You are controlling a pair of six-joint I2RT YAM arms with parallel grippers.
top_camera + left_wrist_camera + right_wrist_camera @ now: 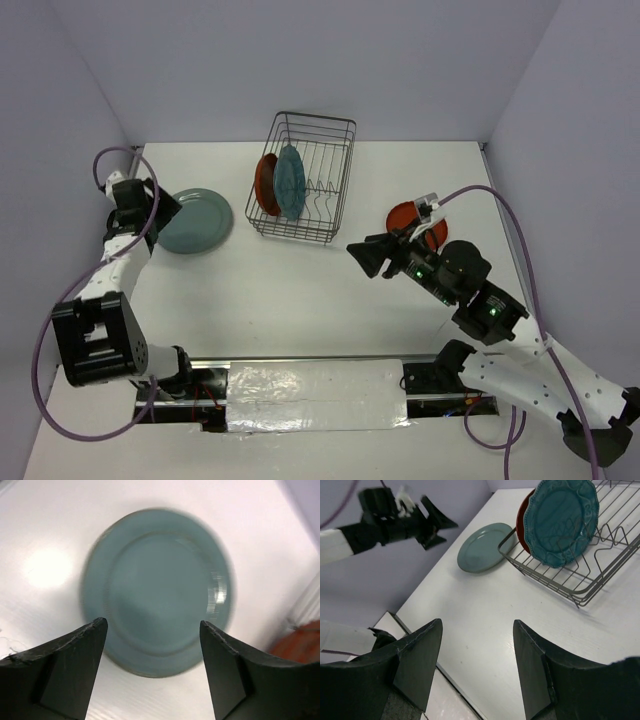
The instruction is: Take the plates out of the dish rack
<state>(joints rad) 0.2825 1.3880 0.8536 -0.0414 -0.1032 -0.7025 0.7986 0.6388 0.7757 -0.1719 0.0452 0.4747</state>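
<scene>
Two of the plates are already laid flat on the bench (pixel 300 300): the pale grey-teal plate (pixel 195 221) to the left of the dish rack (pixel 316 118), and an orange-red plate (pixel 400 215) to its right, partly covered by the right arm (pixel 480 300). Two stand upright at the rack's left end, the scalloped teal-blue plate (pixel 290 182) and, just beside it on the left, a second orange-red plate (pixel 264 186). The step in hand is judged to be the move toward the rack after the setting-down of the grey-teal plate: the left claw (pixel 152 625) is held spread and empty over it. The right claw (pixel 477 625) is likewise spread and empty, aimed toward the rack from well apart. The next move is judged to call for a claw to be brought to the scalloped plate's upper rim, clenched there, and raised clear of the divider prongs (pixel 609 530) without the red plate beside it being dragged. The scalloped rim and prongs are shown plainly by the right wrist view only; the plate at the right is shown by the top view alone; the left wrist view is blurred
</scene>
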